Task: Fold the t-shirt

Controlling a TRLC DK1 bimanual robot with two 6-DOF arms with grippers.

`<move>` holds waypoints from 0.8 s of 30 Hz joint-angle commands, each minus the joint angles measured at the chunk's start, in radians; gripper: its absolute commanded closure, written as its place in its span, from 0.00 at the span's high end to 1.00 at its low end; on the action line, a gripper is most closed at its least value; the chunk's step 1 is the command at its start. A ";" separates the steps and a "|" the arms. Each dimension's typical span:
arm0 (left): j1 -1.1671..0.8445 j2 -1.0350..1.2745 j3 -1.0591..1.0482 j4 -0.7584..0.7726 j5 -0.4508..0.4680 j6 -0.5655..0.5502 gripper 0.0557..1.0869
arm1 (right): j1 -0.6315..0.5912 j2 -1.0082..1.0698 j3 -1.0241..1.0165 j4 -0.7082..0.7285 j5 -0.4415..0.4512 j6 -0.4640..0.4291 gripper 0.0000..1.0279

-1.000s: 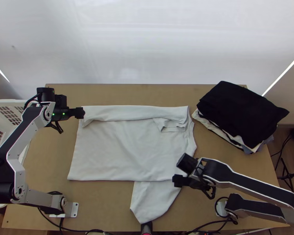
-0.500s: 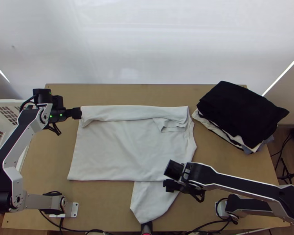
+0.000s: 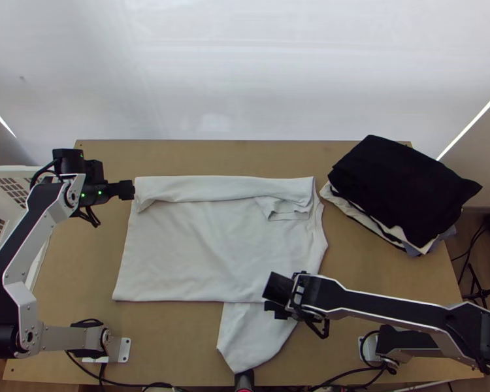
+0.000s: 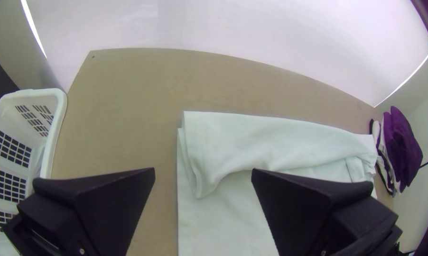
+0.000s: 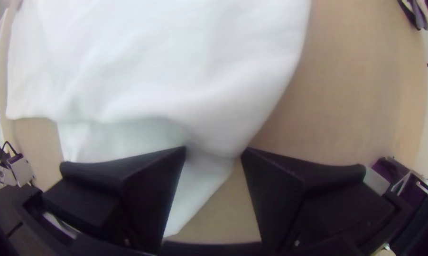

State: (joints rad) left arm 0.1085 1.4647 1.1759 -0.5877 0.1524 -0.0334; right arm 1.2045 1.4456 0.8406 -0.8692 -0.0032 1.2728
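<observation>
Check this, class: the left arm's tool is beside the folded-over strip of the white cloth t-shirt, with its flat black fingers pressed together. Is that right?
Not quite: the left wrist view shows the left arm's tool with its flat black fingers apart, not pressed together. It is beside the folded-over strip of the white cloth t-shirt.

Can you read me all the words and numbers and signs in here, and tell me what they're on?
There are none that I can read.
T-shirt: no writing to be seen.
Clothes pile: none to be seen.
Basket: none, just holes.
Left arm: green lights, no readable letters.
</observation>
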 commanded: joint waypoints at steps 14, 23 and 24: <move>0.049 -0.020 0.004 -0.043 -0.002 0.047 0.96 | 0.092 0.048 0.037 -0.050 0.000 0.013 0.54; 0.072 -0.027 -0.028 -0.050 -0.004 0.098 0.96 | 0.101 0.095 0.054 -0.045 0.051 0.013 0.31; 0.076 -0.030 -0.036 -0.069 -0.007 0.127 0.96 | 0.107 0.093 0.057 -0.045 0.072 0.013 0.25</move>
State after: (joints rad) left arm 0.1665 1.4425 1.1687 -0.6312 0.1490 0.0280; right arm 1.2926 1.5181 0.8852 -0.9173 0.0036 1.2827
